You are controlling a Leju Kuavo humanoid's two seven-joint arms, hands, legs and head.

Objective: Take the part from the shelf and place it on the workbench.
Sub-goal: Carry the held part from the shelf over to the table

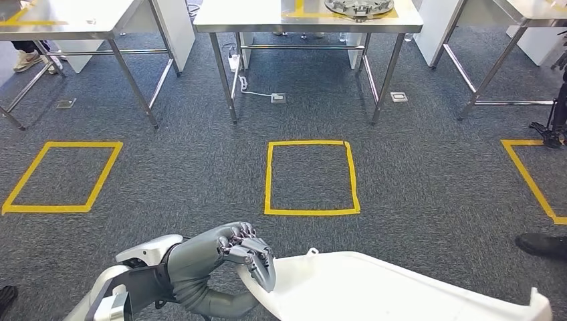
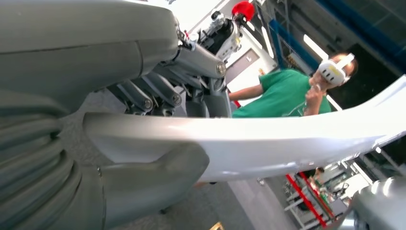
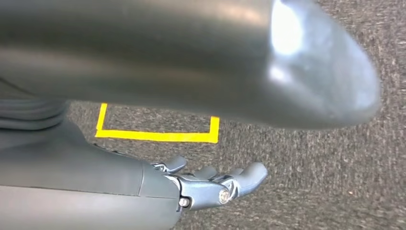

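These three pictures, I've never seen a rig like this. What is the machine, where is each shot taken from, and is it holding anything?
It is a two-legged humanoid robot with two arms and many-fingered hands. The head view looks down from its body at grey carpet with a yellow taped square and a steel workbench ahead bearing a round metal fixture. The left hand grips the edge of a long white part. The left wrist view, from a camera behind that hand, shows the same part up close and a person in green beyond. The right wrist view shows the right hand holding nothing, fingers apart, above the carpet.
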